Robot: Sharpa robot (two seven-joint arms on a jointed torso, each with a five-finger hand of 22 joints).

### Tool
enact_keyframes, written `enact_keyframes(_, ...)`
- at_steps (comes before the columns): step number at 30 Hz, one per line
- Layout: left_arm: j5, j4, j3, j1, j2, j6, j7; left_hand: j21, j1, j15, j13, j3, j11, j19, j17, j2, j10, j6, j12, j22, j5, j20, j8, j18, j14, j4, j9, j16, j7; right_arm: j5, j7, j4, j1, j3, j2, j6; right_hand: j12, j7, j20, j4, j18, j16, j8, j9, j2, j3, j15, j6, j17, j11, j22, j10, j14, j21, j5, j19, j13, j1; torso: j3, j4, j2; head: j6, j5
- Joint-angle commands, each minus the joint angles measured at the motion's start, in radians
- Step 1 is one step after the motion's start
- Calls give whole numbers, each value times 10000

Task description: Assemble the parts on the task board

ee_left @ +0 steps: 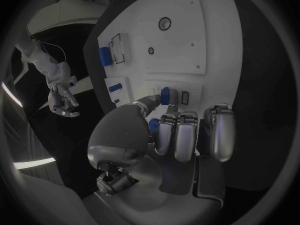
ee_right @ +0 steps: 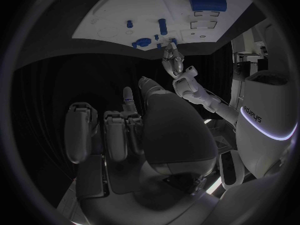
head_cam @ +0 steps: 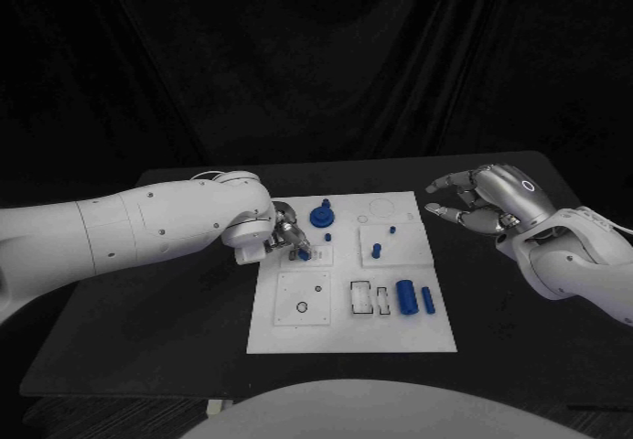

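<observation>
The white task board (head_cam: 354, 320) lies in the middle of the black table. My left hand (head_cam: 288, 236) is over its upper left part and pinches a small blue part (head_cam: 305, 255). In the left wrist view that part (ee_left: 164, 95) sits at the thumb tip, just beside a small rectangular slot (ee_left: 185, 97). My right hand (head_cam: 481, 206) hovers above the table to the right of the board's far corner, fingers apart and holding nothing.
A round blue part (head_cam: 322, 218) stands just beyond my left hand. Two small blue pegs (head_cam: 376, 249) stand mid-board. A thick blue cylinder (head_cam: 406, 297) and a thin one (head_cam: 429, 300) lie at the board's right side, beside outlined slots (head_cam: 360, 298).
</observation>
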Motion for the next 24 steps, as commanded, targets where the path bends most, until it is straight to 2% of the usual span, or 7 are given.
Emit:
enact_keyframes(1, 17, 71, 4, -22, -21, -274, 294, -65, 137, -68, 2634, 299, -48, 9, 2635, 1, 1043, 40, 36, 967, 72, -39, 57, -100, 1058, -355, 84, 27, -81, -14, -191, -1, -27, 7, -22, 7, 26, -16, 74, 46, -33, 10, 30, -9, 68, 19, 51, 87, 2598, 65, 2056, 1032, 1058, -25, -21, 228, 2632, 5, -3, -10, 5, 2, 8)
enact_keyframes(7, -45, 249, 4, -25, -122, -761, 438, -72, 159, -72, 2634, 326, -51, 4, 2635, -1, 1043, 60, 36, 963, 70, -42, 75, -98, 1058, -389, 113, 27, -82, -14, -196, -4, -30, 7, -40, 0, 26, -16, 74, 46, -33, 10, 30, -9, 68, 19, 51, 87, 2598, 65, 2056, 1032, 1058, -25, -21, 228, 2632, 5, -2, -12, 11, 2, 16)
enact_keyframes(11, -626, 477, 4, -27, -250, -1244, 517, -49, 171, -77, 2634, 344, -56, 37, 2635, -12, 1043, 90, 36, 999, 62, -46, 106, -108, 1058, -414, 151, 27, -89, -14, -197, -1, -31, 7, -56, 5, 26, -15, 80, 48, -33, 6, 27, -16, 70, 19, 56, 99, 2589, 71, 2056, 1032, 1056, -27, -27, 226, 2632, 1, 2, -4, 12, 2, 31)
enact_keyframes(14, -959, 586, 4, -29, -321, -1543, 537, -24, 155, -103, 2634, 386, -83, 87, 2635, -65, 1043, 163, 36, 1045, 182, -66, 197, -119, 1058, -448, 263, 27, -115, -14, -205, -1, -32, 7, -64, 10, 26, -15, 80, 48, -33, 6, 27, -16, 70, 19, 56, 99, 2589, 71, 2056, 1032, 1056, -27, -27, 226, 2632, 1, 11, 9, 15, 2, 54)
enact_keyframes(19, -1141, 647, 3, -66, -379, -1795, 541, -28, 88, -120, 2634, 395, -98, 95, 2635, -70, 1043, 172, 36, 1047, 199, -82, 223, -119, 1058, -396, 313, 27, -120, -13, -209, 11, -32, 7, -65, 17, 26, -15, 80, 48, -33, 6, 27, -16, 70, 19, 56, 99, 2589, 71, 2056, 1032, 1056, -27, -27, 226, 2632, 1, 6, -11, 12, 2, 72)
enact_keyframes(24, -1196, 691, 3, -112, -424, -1939, 547, -38, 51, -128, 2634, 411, -104, 91, 2635, -52, 1043, 163, 36, 1037, 221, -90, 227, -115, 1058, -356, 337, 27, -124, -13, -220, 25, -33, 7, -85, 24, 26, -14, 84, 43, -28, -2, 23, -22, 73, 24, 59, 105, 2571, 73, 2050, 1032, 1052, -46, -18, 217, 2632, 8, 6, 1, 10, 2, 60)
